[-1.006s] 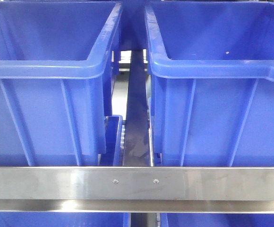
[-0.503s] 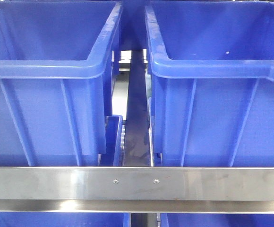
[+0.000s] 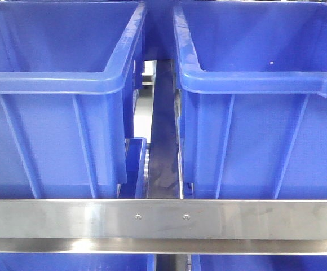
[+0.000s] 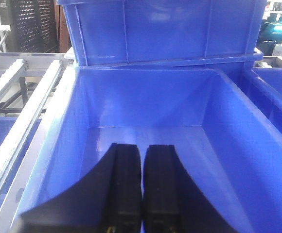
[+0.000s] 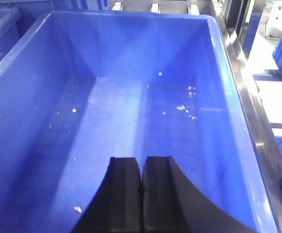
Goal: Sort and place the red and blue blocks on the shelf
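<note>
Jaws pressed together, empty, on both the left gripper [image 4: 142, 187] and right gripper [image 5: 141, 194]; each above a blue bin [image 4: 228, 145].

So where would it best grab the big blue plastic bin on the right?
Probably that big blue plastic bin by its thick rolled front rim, from in front and above: the rim juts out as a lip, while the walls are too broad.

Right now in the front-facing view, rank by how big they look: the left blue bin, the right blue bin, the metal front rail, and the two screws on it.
1. Left blue bin and right blue bin: alike, both cropped, so unranked.
2. Metal front rail, spanning the full width.
3. The two screws, tiny and alike.
</note>
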You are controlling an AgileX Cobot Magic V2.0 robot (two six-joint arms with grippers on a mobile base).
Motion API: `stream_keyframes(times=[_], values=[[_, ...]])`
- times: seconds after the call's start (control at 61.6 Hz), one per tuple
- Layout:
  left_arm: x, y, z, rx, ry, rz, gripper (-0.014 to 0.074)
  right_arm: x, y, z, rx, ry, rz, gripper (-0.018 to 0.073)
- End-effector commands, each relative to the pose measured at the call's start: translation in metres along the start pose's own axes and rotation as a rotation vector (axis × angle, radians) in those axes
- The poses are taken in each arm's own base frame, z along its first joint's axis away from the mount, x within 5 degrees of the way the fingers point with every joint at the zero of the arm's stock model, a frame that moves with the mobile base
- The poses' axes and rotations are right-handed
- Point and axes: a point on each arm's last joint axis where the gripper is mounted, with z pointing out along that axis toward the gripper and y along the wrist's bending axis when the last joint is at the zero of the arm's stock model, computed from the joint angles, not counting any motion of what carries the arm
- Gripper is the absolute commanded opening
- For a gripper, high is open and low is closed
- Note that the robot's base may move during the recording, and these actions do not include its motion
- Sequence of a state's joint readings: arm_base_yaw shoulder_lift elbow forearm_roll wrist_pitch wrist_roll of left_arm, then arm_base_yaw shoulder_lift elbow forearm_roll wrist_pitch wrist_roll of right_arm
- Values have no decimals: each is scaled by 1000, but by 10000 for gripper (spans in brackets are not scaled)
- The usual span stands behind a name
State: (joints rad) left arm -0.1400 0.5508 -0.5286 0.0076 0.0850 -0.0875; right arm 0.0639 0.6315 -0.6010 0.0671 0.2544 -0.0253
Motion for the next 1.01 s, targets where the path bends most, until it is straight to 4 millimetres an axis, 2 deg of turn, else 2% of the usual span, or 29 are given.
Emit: stream_keyframes(times=[0.0, 0.179, 0.292, 0.373, 0.536, 0.99], values=[[-18, -1, -2, 10, -121, -12, 122, -12, -1, -5, 6, -116, 4, 57], [-18, -1, -2, 10, -121, -12, 123, -7, -6, -27, 58, -199, 4, 57], [-18, -1, -2, 10, -121, -12, 123, 4, -7, -43, 86, -244, -70, 57], [-18, -1, -2, 10, -121, -12, 123, 22, -7, -48, 94, -244, -136, 57], [-18, -1, -2, 10, -121, -12, 123, 60, -8, -47, 85, -213, -83, 57], [-18, -1, -2, 10, -121, -12, 122, 133, -11, -53, 92, -324, -18, 57]])
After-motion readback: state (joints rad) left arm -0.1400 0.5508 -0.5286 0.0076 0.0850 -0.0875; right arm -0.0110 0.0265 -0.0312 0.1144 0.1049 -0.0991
